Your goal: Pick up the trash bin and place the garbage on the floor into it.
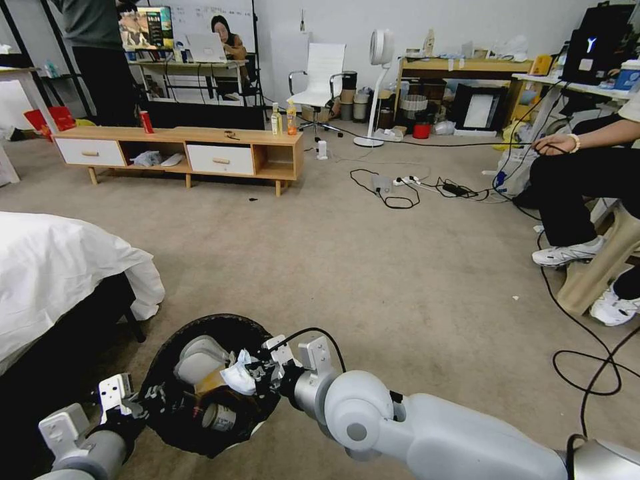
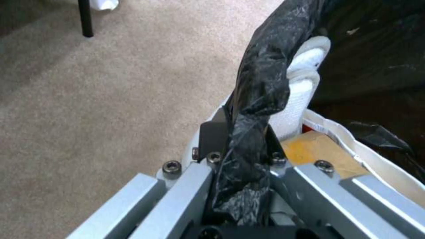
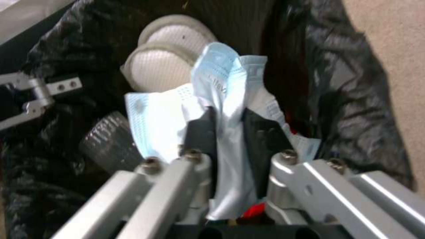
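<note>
The right gripper (image 3: 229, 132) is opening around a crumpled white tissue (image 3: 221, 99), the paper still between its two dark pads (image 3: 201, 132), and hangs over the open mouth of the trash bin (image 1: 167, 360). The left gripper (image 2: 241, 142) clamps the bin's rim, its jaws narrowed on a fold of the black plastic bag (image 2: 261, 83) that lines it. The bin sits low in front of the robot, between the two arms; whether it rests on the floor (image 1: 373, 267) or is lifted clear cannot be judged from these views. Inside lie rolled white tissues (image 3: 168, 56), a ribbed clear bottle (image 3: 108, 139), a brown paper bag (image 2: 318, 149) and what appears to be a red-and-white packet, partly hidden. A white-sheeted bed (image 1: 60, 273) stands just left of the bin. Well beyond, a low wooden cabinet (image 1: 180, 150) carries a red can (image 1: 146, 122) and two drink bottles (image 1: 283, 120).
</note>
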Robot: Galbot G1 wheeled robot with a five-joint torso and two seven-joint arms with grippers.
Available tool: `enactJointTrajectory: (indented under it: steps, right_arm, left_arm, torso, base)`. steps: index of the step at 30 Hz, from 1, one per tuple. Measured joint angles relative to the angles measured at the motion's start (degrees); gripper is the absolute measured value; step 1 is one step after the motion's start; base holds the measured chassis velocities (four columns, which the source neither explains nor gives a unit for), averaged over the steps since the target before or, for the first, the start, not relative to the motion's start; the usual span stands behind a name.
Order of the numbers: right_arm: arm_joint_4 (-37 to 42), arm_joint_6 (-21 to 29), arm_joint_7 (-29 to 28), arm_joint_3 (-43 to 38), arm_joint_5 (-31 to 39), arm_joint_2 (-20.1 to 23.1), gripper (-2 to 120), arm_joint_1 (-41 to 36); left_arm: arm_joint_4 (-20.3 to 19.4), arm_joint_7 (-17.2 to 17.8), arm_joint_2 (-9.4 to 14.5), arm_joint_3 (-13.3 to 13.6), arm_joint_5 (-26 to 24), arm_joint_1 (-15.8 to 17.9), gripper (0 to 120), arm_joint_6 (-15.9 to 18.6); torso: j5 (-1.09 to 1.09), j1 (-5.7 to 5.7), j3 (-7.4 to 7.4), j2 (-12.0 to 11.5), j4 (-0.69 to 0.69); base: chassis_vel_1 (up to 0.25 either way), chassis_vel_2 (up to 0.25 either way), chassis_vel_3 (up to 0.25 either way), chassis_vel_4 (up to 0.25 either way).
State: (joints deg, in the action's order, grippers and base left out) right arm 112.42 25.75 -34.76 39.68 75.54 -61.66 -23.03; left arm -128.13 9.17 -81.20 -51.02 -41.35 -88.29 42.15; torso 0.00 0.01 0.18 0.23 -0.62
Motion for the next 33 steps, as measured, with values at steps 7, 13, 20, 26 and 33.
enactJointTrajectory:
  steps: [7,13,20,26,33]
  right_arm:
    - [-0.63,-0.09,0.0,-0.42,-0.05,-0.86,48,0.21]
    - [-1.03,-0.26,0.19,-0.72,-0.01,-1.89,74,0.42]
    - [-1.47,-0.94,0.49,-0.57,-0.62,-2.86,96,0.32]
    - [0.24,-2.01,0.87,-2.95,-1.27,-2.76,98,0.42]
    - [4.42,-5.43,3.44,-10.18,-4.31,-2.27,99,0.41]
  left_arm:
    - [0.38,-0.05,-0.11,0.12,0.16,0.06,2,-0.06]
    - [0.65,-0.13,-0.2,0.22,0.2,0.12,2,-0.11]
    - [0.65,-0.24,-0.3,0.23,0.25,-0.05,2,-0.16]
    - [0.61,-0.26,-0.25,0.04,0.31,-0.28,2,-0.19]
    - [0.63,-0.31,-0.34,0.05,0.54,-0.25,2,-0.21]
  torso:
    - [0.0,0.0,0.0,0.0,0.0]
    - [0.0,0.0,0.0,0.0,0.0]
    - [0.0,0.0,0.0,0.0,0.01]
    - [0.0,0.0,0.0,0.0,0.0]
    - [0.0,0.0,0.0,0.0,0.0]
  base:
    - [0.0,0.0,0.0,0.0]
    - [0.0,0.0,0.0,0.0]
    - [0.0,0.0,0.0,0.0]
    - [0.0,0.0,0.0,0.0]
    - [0.0,0.0,0.0,0.0]
